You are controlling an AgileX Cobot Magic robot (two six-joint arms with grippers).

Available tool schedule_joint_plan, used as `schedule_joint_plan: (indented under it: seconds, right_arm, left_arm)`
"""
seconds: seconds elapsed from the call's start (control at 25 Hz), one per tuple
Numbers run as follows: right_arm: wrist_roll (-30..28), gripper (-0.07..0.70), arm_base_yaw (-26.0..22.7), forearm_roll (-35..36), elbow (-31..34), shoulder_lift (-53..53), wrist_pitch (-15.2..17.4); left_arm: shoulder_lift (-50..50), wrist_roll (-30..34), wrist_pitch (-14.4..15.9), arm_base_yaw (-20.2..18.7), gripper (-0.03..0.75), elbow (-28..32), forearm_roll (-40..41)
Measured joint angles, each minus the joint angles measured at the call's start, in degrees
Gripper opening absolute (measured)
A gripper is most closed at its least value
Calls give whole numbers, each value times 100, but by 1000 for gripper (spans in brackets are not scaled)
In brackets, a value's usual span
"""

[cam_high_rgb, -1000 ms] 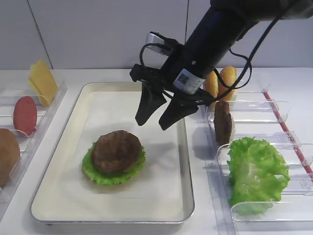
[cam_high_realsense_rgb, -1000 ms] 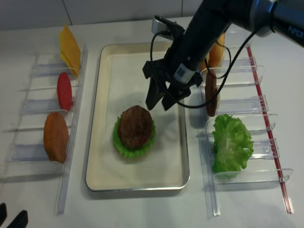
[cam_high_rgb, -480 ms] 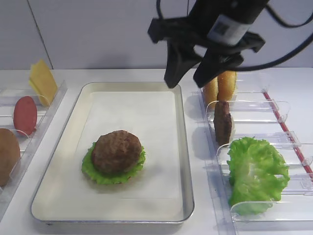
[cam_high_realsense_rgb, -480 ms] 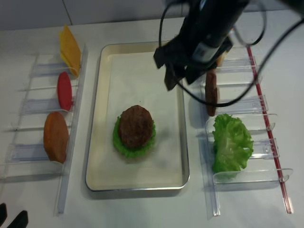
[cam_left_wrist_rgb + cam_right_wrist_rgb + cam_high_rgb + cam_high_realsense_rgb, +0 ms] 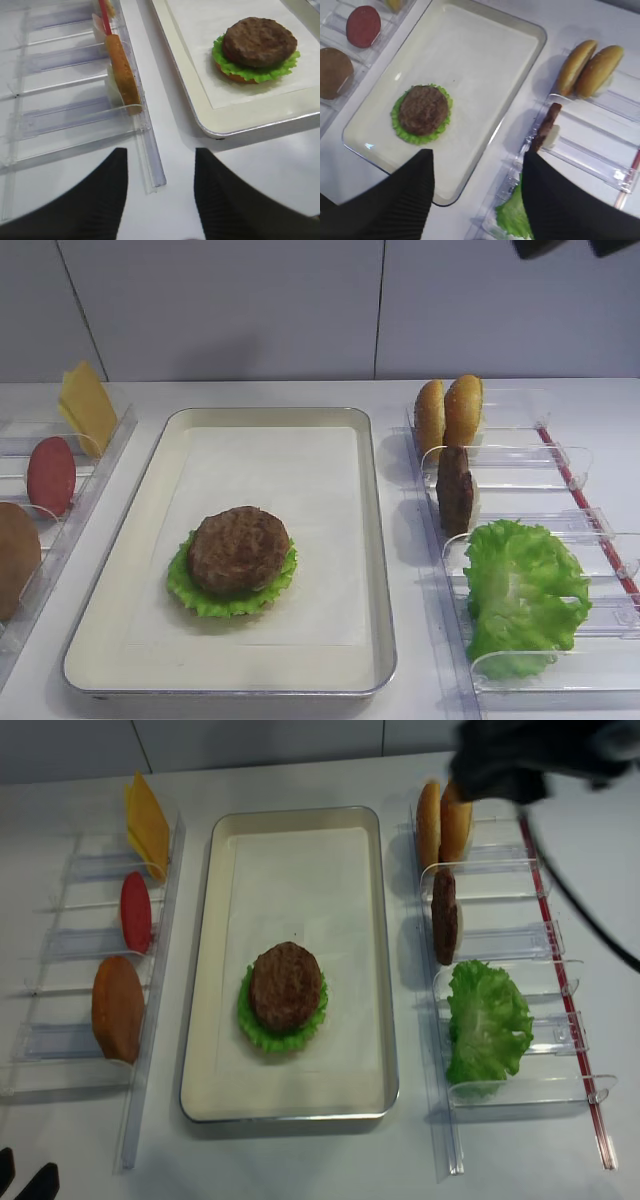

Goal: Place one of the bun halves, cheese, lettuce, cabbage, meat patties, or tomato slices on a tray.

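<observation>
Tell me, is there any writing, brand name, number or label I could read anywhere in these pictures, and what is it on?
None: no word, number, brand or sign can be read in any view at this moment.
The tray, the clear racks and the food carry no print.
The right gripper and left gripper show only plain black ribbed fingers.
The dark blurred arm at the top shows no legible marking.
</observation>
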Motion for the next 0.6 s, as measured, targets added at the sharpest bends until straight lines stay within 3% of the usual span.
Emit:
schedule_joint_plan:
  seconds: [0.6]
  right_arm:
    - [-292, 417, 0, -1222, 2672, -3229, 77]
  left_arm:
    - [0, 0, 0, 0, 293, 0, 0]
